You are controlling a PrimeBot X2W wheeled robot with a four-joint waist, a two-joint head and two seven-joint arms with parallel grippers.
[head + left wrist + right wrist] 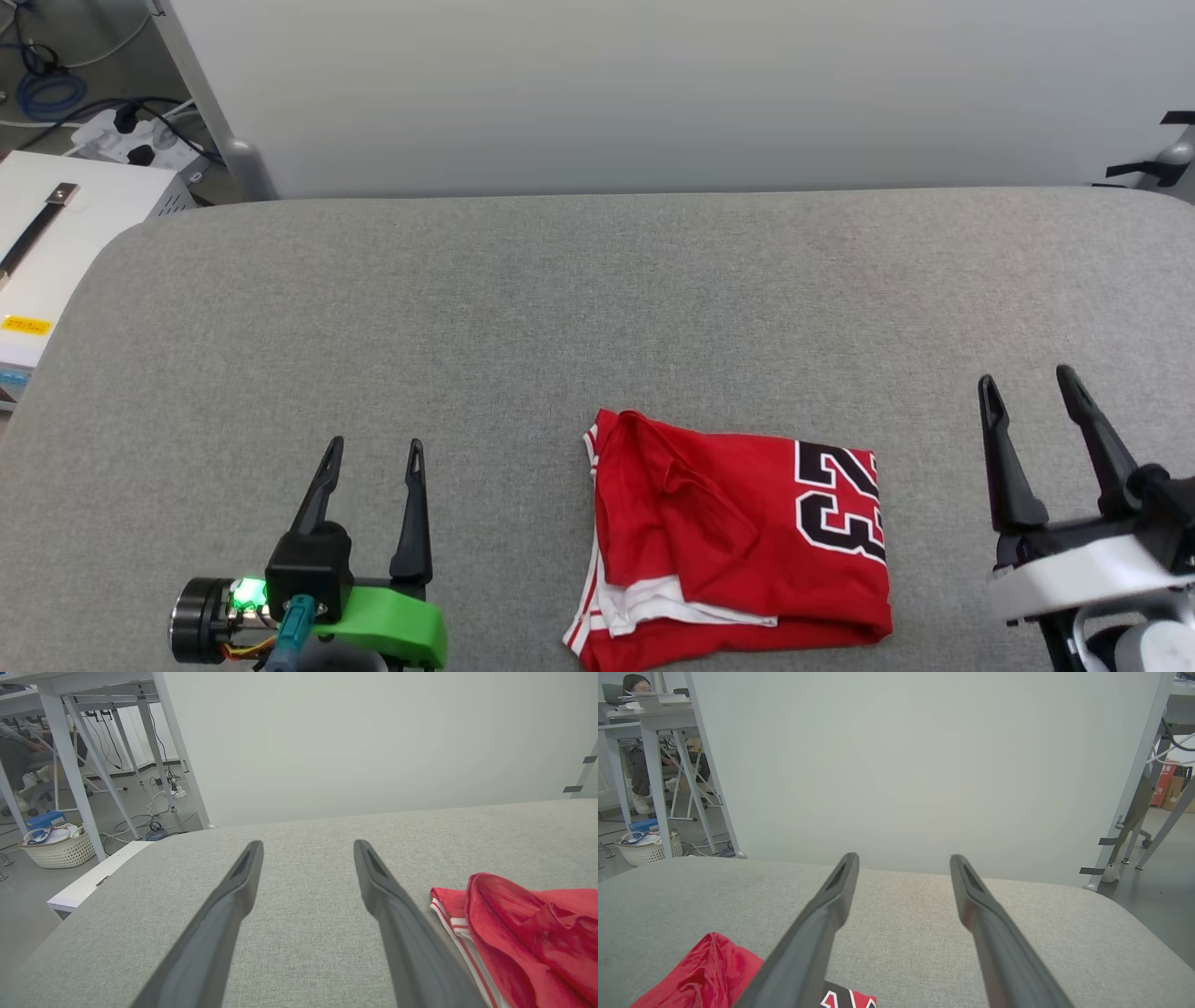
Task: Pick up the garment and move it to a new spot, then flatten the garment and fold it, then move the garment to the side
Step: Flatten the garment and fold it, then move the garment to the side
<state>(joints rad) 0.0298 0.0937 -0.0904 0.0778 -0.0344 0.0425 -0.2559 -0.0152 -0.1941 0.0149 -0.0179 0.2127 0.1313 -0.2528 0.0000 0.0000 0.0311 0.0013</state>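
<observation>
The garment (738, 541), a red T-shirt with white sleeve fabric, striped trim and a dark-and-white "23" print, lies folded into a rough rectangle near the front middle of the grey table (560, 308). My left gripper (373, 446) stands open to its left, well apart from it, with nothing between the fingers. My right gripper (1027, 381) stands open to its right, also apart and empty. The garment's striped edge (523, 933) lies at the lower right of the left wrist view, beside the open left gripper (306, 844). In the right wrist view the garment (705, 975) is at the lower left, partly behind a finger of the right gripper (903, 857).
A pale panel (653, 93) stands along the table's far edge. A white box (56, 243) sits beside the table's left corner, with cables on the floor behind it. Desk legs and a wicker basket (58, 847) stand beyond. A person (637, 742) sits at a desk far off.
</observation>
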